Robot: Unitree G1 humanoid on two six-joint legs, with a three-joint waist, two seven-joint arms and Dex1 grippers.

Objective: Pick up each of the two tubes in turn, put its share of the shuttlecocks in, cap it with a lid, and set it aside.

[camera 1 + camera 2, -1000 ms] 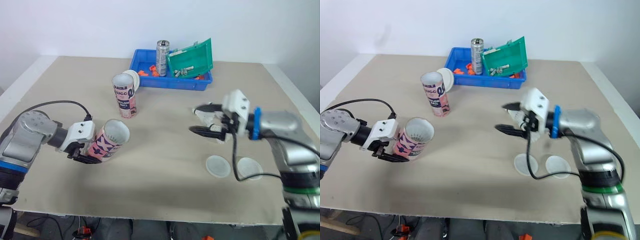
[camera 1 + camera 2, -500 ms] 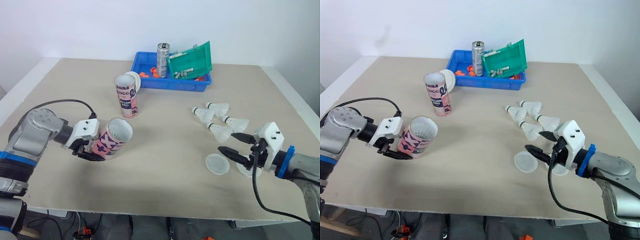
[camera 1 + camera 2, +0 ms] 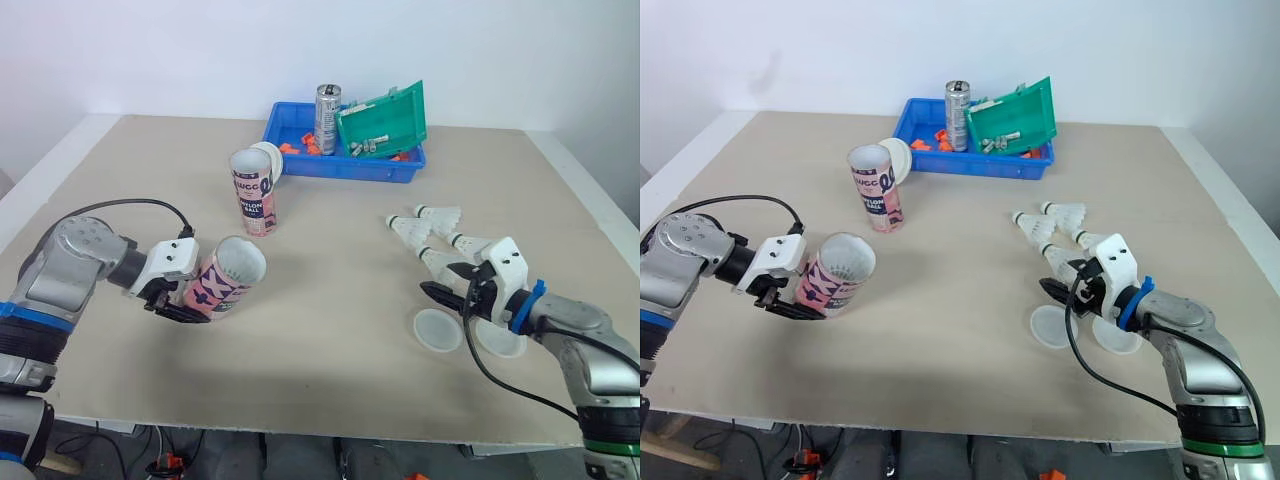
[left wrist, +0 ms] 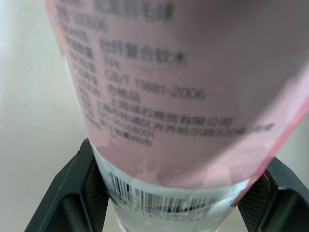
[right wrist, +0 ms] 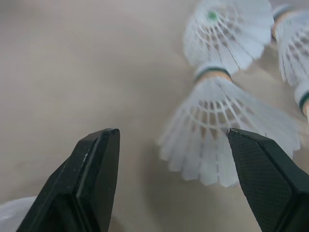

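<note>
1. Clamped tilted tube (image 3: 222, 280) in left gripper (image 3: 182, 298), at table's (image 3: 330, 340) left side.
2. Spread right gripper (image 3: 441, 281) wide beside nearest shuttlecock (image 5: 217, 130).
3. Judged it featherlight, skirt crushable; favoured gentle pinch at skirt.

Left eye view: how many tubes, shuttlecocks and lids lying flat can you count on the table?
tubes: 2
shuttlecocks: 4
lids lying flat: 2
Total: 8
</note>
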